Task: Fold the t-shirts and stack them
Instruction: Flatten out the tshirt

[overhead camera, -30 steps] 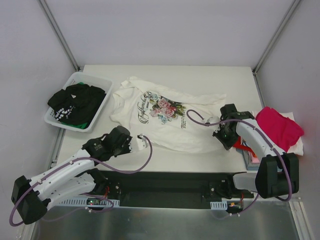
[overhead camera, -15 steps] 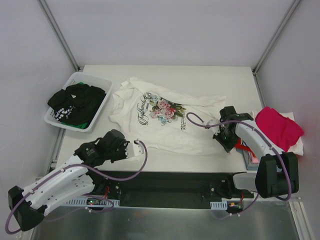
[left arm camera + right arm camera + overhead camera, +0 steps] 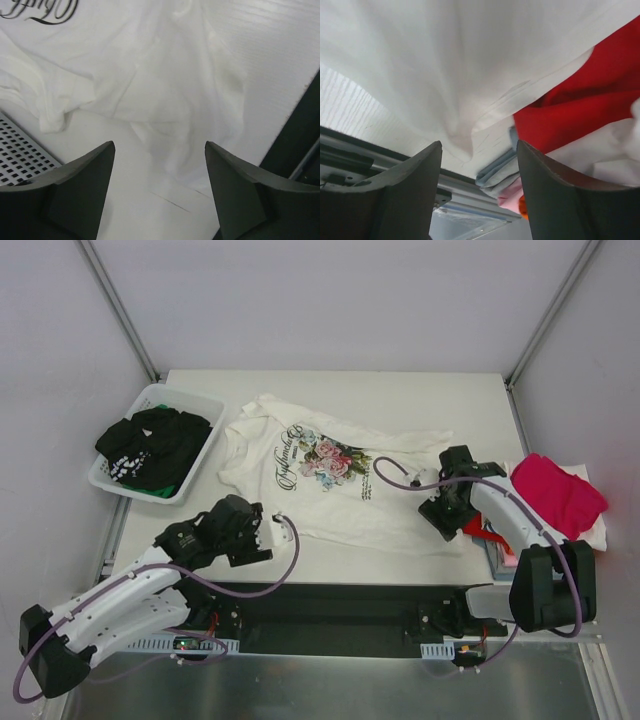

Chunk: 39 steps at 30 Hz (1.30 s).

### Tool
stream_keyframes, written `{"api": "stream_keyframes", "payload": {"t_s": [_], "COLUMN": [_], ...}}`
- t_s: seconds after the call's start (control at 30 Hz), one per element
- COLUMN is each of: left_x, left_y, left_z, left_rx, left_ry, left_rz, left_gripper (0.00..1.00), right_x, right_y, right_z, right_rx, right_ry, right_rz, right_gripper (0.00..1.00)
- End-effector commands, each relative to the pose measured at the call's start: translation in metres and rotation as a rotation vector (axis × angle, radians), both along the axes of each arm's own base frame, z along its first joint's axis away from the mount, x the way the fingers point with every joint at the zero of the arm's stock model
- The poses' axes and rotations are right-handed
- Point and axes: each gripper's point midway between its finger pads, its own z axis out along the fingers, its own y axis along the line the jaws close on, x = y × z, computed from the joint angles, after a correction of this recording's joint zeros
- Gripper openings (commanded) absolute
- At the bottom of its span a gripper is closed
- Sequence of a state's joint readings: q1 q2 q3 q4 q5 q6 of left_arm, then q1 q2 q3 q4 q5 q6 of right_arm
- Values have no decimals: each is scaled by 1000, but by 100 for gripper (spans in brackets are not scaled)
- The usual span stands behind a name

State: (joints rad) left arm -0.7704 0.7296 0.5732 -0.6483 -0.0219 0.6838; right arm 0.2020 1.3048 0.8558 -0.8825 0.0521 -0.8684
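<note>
The white t-shirt (image 3: 335, 480) with a pink-green floral print and dark script lies spread, print up, in the middle of the table. My left gripper (image 3: 265, 530) hangs open over its near left hem; in the left wrist view the white cloth (image 3: 150, 70) lies flat below the open gripper (image 3: 160, 150). My right gripper (image 3: 440, 515) is open at the near right hem, with nothing between its fingers (image 3: 560, 195). The white cloth (image 3: 445, 60) lies next to a red t-shirt (image 3: 580, 100). A magenta t-shirt (image 3: 555, 495) tops the pile at the right.
A white plastic basket (image 3: 115, 482) at the left holds a black t-shirt (image 3: 150, 445) with white print. Under the magenta one lie white (image 3: 598, 530), red, pink and blue-grey (image 3: 495, 175) folded cloths. The dark front rail (image 3: 340, 605) runs along the table's near edge.
Both grippers have opened and let go of the white t-shirt's near hem, which now lies flat. The left arm shifted slightly.
</note>
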Motion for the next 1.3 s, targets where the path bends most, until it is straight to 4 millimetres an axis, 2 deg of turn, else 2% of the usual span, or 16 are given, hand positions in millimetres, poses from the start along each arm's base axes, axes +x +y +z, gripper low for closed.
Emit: {"api": "stream_keyframes", "payload": {"t_s": [0.0, 0.13, 0.17, 0.2, 0.27, 0.33, 0.37, 0.4, 0.47, 0.5, 0.57, 0.67, 0.8, 0.93, 1.07, 1.27], "left_x": [47, 82, 91, 106, 121, 141, 149, 162, 180, 193, 208, 232, 247, 260, 283, 313], "left_y": [-13, -26, -29, -25, -27, -30, -30, -34, -31, -34, -32, -35, -32, -30, -25, -21], "left_z": [26, 38, 33, 42, 31, 42, 30, 40, 27, 36, 23, 23, 16, 12, 21, 25], "left_rx": [-51, -103, -101, -121, -121, -154, -128, -137, -107, -119, -100, -105, -94, -90, -114, -125], "left_ry": [-196, -245, -220, -218, -148, -136, -99, -114, -78, -94, -60, -57, -48, -44, -66, -111], "left_rz": [68, 114, 127, 169, 195, 220, 237, 246, 284, 293, 323, 342, 358, 372, 414, 441], "left_gripper": [81, 98, 99, 99, 99, 99, 99, 99, 99, 99, 99, 99, 99, 99, 99, 99], "right_x": [50, 87, 100, 106, 120, 129, 134, 141, 153, 161, 170, 186, 206, 228, 255, 275], "right_y": [8, 17, 21, 23, 27, 29, 30, 30, 31, 31, 31, 34, 29, 27, 24, 20], "right_z": [23, 40, 50, 51, 51, 41, 38, 38, 29, 30, 21, 19, 10, 15, 25, 25], "right_rx": [12, 40, 53, 57, 58, 43, 40, 39, 18, 14, -3, -6, -54, -55, -74, -93], "right_ry": [-163, -259, -299, -309, -317, -293, -297, -306, -307, -316, -298, -306, -303, -329, -373, -388], "right_rz": [-40, -84, -89, -96, -96, -102, -104, -107, -111, -113, -114, -110, -98, -103, -105, -97], "right_gripper": [67, 82, 91, 92, 97, 100, 100, 100, 100, 100, 100, 100, 100, 100, 100, 97]}}
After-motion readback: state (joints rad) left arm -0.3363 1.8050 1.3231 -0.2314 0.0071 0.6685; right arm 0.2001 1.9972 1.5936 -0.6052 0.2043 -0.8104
